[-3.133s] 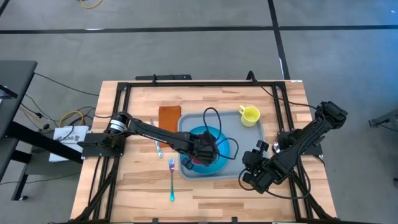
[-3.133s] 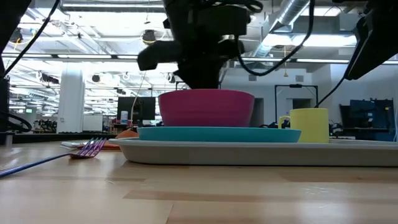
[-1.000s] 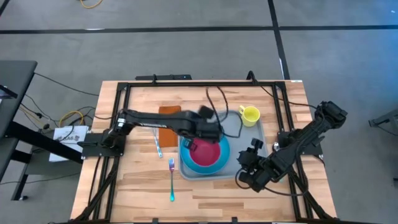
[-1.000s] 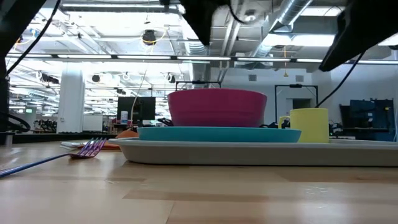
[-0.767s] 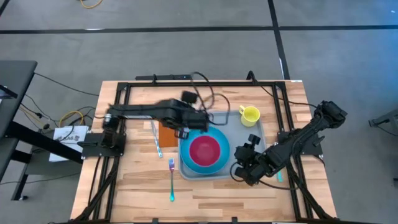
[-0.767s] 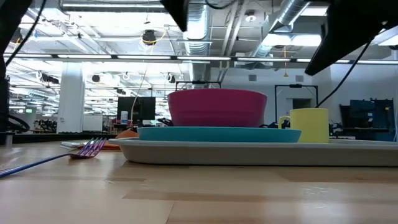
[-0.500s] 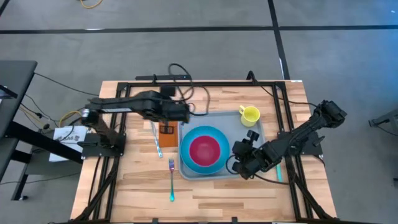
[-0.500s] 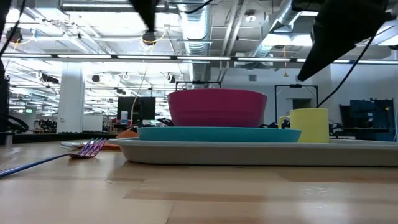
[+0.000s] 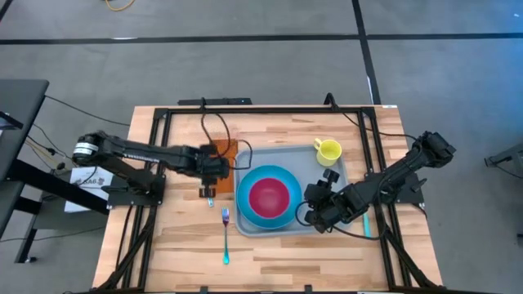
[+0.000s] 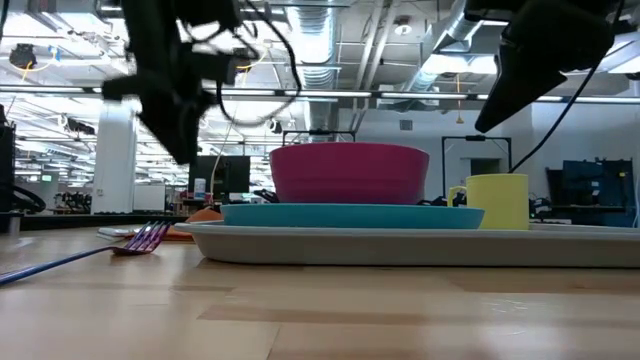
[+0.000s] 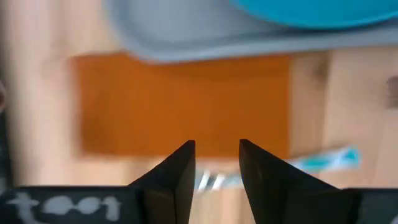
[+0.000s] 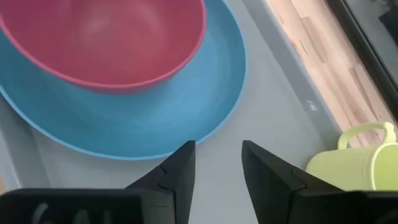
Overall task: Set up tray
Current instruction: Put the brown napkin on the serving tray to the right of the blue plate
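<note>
Orange napkin (image 11: 186,102) beyond left gripper (image 11: 216,163), mostly hidden low.

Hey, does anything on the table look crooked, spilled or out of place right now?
Nothing stands out. The pink bowl sits centred on the blue plate in the tray, the yellow mug stands upright, nothing spilled.

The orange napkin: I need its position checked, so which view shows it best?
The left wrist view: the napkin lies whole in it. From above, the left pincer partly covers it; the low view shows a sliver; the right wrist view, nothing.
</note>
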